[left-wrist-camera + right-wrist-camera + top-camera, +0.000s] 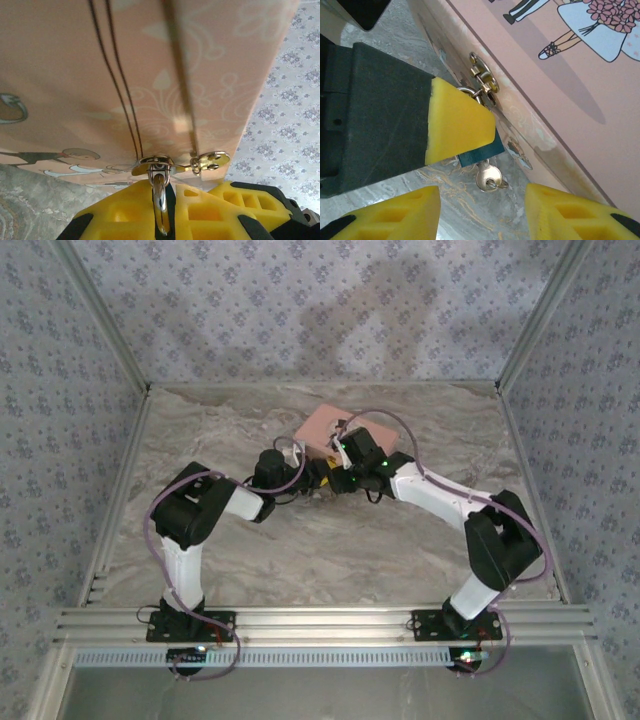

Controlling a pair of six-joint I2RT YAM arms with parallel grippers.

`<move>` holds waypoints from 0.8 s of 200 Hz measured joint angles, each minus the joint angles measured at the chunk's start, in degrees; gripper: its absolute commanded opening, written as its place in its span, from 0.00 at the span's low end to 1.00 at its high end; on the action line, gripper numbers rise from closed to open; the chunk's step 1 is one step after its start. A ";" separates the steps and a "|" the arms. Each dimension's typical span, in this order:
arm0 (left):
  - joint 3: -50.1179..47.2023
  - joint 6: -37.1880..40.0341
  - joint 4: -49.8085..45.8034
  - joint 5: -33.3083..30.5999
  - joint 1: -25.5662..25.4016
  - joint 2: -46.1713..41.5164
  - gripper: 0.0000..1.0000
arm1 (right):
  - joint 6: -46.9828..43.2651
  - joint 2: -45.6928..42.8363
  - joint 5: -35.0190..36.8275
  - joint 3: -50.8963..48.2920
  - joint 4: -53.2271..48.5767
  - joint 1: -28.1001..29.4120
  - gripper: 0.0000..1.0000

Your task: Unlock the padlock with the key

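Observation:
The padlock (pixel 481 151), a small teal-blue body, hangs by its silver shackle (pixel 160 197) from the hasp (pixel 155 162) on the pink cartoon-couple tin (pixel 322 424). My left gripper (pixel 172 194) is shut on the padlock, and one of its yellow fingers (pixel 457 125) covers most of the body. The key (pixel 488 177) sticks out of the lock's underside, its round silver head and small ring hanging free over the marble. My right gripper (pixel 482 194) stands open with the key head between its fingers, touching neither. Both grippers meet at the tin's front (pixel 328 475).
The pink tin's front wall (pixel 555 90) runs close along the right gripper's right finger. A second brass clasp plate (pixel 212 160) sits beside the hasp. Grey marble tabletop (pixel 330 550) spreads in front, bounded by patterned walls and an aluminium frame.

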 measured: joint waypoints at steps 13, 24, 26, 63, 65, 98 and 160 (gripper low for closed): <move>0.00 -0.13 -0.02 0.09 0.02 -0.02 0.00 | -1.07 0.98 0.76 1.42 -0.39 0.46 0.47; 0.02 -0.37 -0.02 0.26 0.04 -0.04 0.00 | -1.88 1.53 1.36 2.43 -0.92 0.70 0.47; 0.02 -0.37 -0.02 0.28 0.07 -0.07 0.00 | -1.90 1.55 1.40 2.47 -0.98 0.72 0.47; 0.02 -0.59 -0.42 0.63 0.39 -0.07 0.00 | -3.63 2.62 2.54 3.89 -2.16 1.01 0.48; 0.02 -0.57 -0.46 0.61 0.39 -0.07 0.00 | -3.72 2.73 2.56 3.98 -2.25 1.05 0.48; 0.02 -0.61 -1.20 0.59 0.52 -0.07 0.00 | -4.70 3.58 3.26 4.52 -2.86 1.46 0.50; 0.07 -2.08 -1.07 1.05 0.74 -0.15 0.00 | -5.75 4.13 3.34 4.57 -2.25 1.68 0.45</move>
